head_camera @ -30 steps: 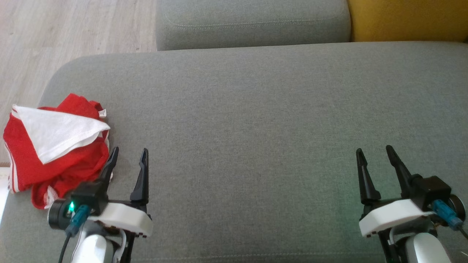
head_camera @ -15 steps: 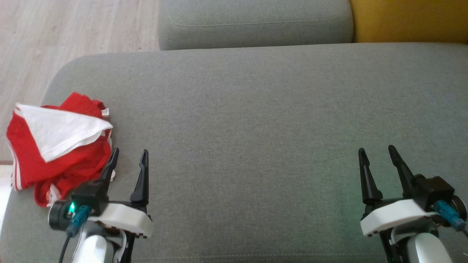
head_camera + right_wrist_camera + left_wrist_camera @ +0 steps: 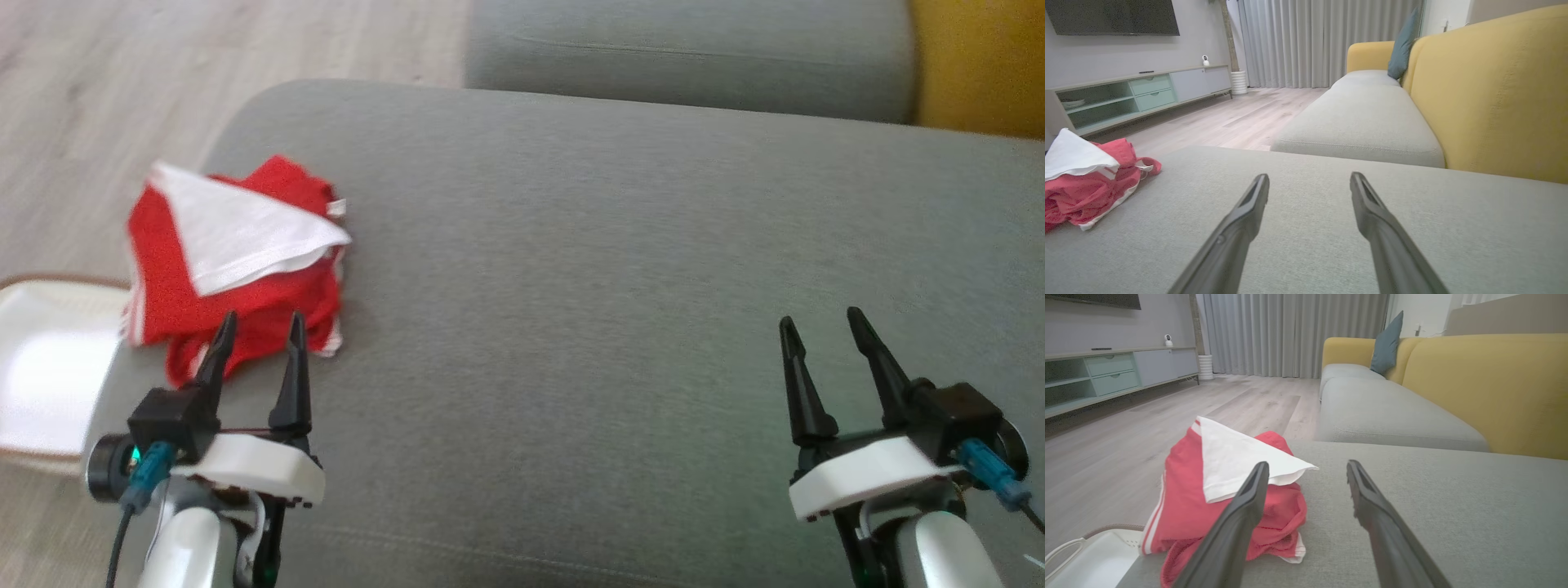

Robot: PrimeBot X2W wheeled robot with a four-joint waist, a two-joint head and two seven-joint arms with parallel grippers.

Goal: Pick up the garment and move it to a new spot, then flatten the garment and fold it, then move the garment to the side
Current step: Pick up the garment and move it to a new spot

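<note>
Since a second ago my head view has swung left, so the whole scene sits further right in it. My left jaws have also come closer to the garment: their tips stood beside its right edge and now overlap its near edge. A white tub has come into view at the lower left.

My left jaws stand wide open and hold nothing. In the left wrist view one finger crosses in front of the red cloth and the other lies over bare cushion. Whether a tip touches the fabric I cannot tell. My right jaws are just as wide apart and empty, with their fingers pointing over the bare grey cushion, well apart from the garment.

The garment lies crumpled at the cushion's left edge. It is red cloth with white stripes along its borders and a white triangular flap folded over the top. The tub stands on the wooden floor, just beside that edge and lower than the garment.

Beyond the cushion lies a second grey seat, with a yellow backrest to its right. The left wrist view shows a teal pillow against that backrest. It also shows grey curtains at the far wall and a low sideboard across the floor.
</note>
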